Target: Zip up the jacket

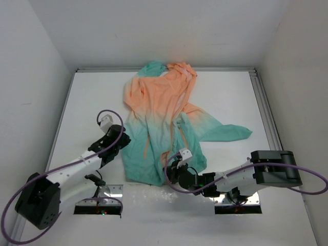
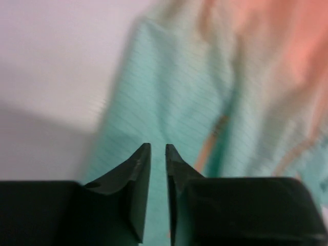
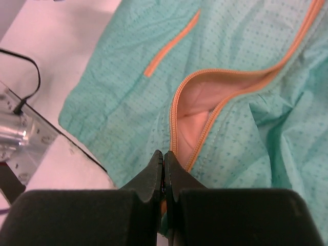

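The jacket (image 1: 159, 118) lies flat on the white table (image 1: 230, 97), peach at the far end and teal toward me. Its orange front zipper (image 3: 173, 120) gapes open above the hem, showing peach lining. My right gripper (image 1: 170, 173) is at the hem. In the right wrist view the right gripper (image 3: 163, 152) is shut where the two zipper halves meet, with a sliver of orange between its fingers. My left gripper (image 1: 122, 137) hovers over the jacket's left teal edge (image 2: 169, 102). In the blurred left wrist view, the left gripper (image 2: 158, 145) keeps a narrow gap with nothing in it.
An orange pocket zipper (image 3: 171, 46) runs left of the front zipper. Metal base plates (image 1: 110, 192) (image 1: 238, 207) sit at the near edge, and one (image 3: 20, 138) shows with a black cable (image 3: 31, 66). White walls enclose the table on three sides.
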Available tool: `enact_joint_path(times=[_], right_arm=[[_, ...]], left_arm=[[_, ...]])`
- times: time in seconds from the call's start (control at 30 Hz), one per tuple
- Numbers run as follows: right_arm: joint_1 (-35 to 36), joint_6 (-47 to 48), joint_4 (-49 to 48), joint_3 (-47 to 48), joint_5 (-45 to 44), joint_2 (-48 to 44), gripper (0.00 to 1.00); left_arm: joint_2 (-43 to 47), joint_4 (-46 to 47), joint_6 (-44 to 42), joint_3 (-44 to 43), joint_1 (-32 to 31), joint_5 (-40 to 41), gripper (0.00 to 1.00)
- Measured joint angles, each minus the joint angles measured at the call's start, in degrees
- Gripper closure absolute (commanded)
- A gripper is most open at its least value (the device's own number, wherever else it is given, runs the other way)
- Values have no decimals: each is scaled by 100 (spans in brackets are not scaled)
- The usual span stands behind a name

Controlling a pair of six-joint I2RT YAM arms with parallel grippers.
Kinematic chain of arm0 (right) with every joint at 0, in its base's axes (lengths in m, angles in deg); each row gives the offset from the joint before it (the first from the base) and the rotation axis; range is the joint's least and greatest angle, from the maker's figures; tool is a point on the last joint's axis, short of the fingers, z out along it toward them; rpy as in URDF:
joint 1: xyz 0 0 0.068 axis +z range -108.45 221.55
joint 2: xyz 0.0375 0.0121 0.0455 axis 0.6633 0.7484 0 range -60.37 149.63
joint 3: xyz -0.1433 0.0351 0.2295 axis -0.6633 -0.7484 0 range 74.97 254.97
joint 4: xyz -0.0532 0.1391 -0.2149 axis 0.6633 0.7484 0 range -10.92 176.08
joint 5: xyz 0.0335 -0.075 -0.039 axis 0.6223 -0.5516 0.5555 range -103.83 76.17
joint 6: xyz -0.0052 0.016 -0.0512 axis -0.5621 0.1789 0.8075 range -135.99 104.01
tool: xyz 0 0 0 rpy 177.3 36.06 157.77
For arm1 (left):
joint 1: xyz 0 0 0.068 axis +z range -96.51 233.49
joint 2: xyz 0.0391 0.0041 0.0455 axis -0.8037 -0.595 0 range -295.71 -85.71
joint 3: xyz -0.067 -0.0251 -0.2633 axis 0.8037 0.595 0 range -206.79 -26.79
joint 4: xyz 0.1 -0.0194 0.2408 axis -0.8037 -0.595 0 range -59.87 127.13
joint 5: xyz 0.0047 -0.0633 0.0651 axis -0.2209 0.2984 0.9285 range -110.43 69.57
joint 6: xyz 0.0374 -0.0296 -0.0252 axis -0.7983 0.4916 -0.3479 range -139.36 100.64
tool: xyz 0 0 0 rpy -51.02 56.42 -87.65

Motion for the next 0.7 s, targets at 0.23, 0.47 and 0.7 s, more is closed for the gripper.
enact_joint_path(times=[0.23,0.47,0.7], right_arm=[[-323,140,-111,186,116,201,100],[-713,208,-280,201,361,452,100],[-1213,175,-426,540,553,975,100]], left_arm=[[-1331,625,-542,94,1679,-581,100],[-3067,1224,-901,-940,1698,-1268,100],[-4970,1486,-1027,-2870,1698,-2273,98]])
